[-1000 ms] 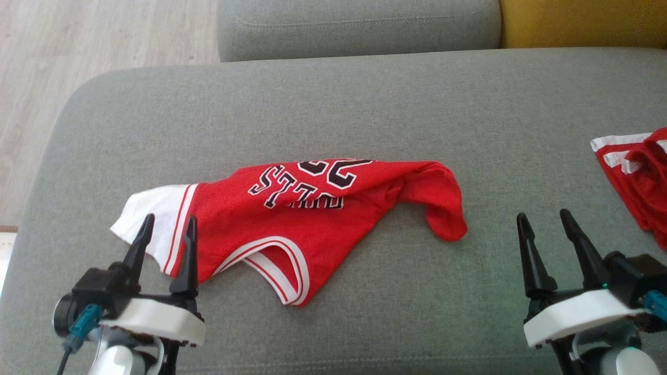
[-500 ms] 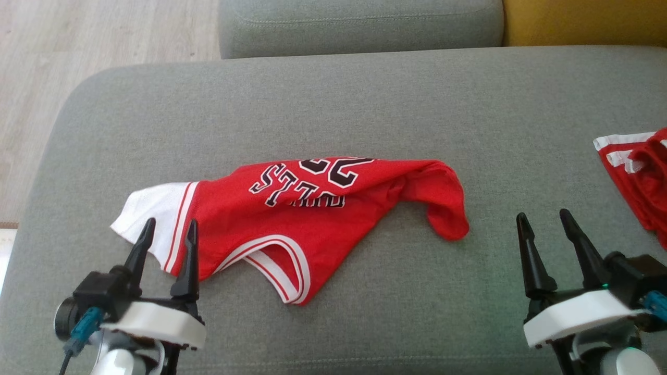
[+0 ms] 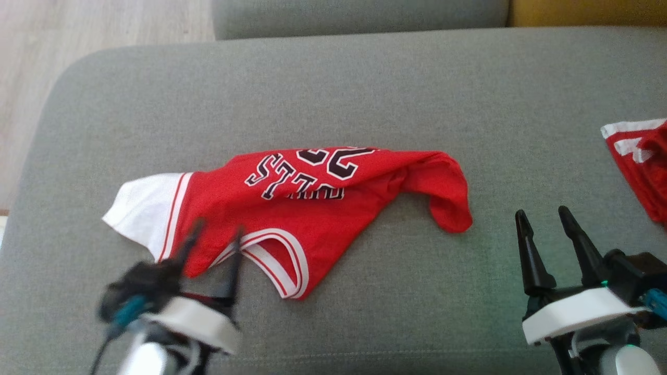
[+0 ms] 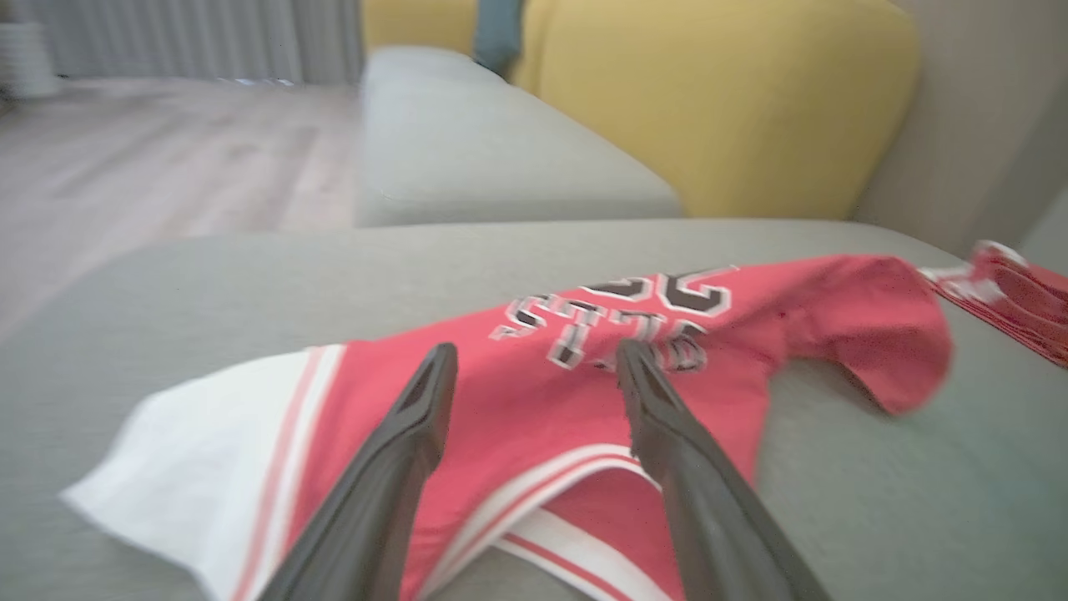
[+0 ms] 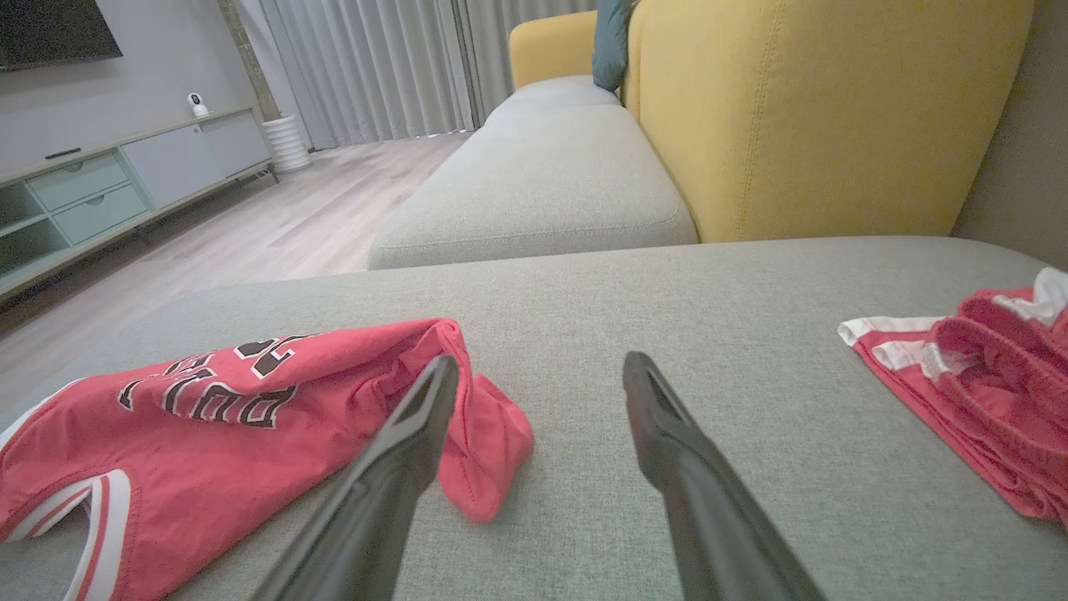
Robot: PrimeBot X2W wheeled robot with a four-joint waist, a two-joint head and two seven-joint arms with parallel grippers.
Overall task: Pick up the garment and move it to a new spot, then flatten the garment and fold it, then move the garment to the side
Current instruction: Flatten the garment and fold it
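Red jersey (image 3: 312, 219) lies crumpled mid grey sofa seat (image 3: 365, 94); both pairs of jaws stand open and hold nothing.
Jersey has its print upside-down in the head view, a white panel at its left end, a white-trimmed neckline at the near edge and a folded red lobe at the right end. Left jaws, blurred, are spread over the near left edge beside the neckline trim; cannot tell whether the tips touch the cloth. Right jaws are spread over bare seat at near right, apart from the jersey's lobe, between it and a second red garment (image 3: 638, 166) at the seat's right edge. Yellow backrest (image 5: 818, 108) beyond; wood floor (image 3: 78, 26) to the left.
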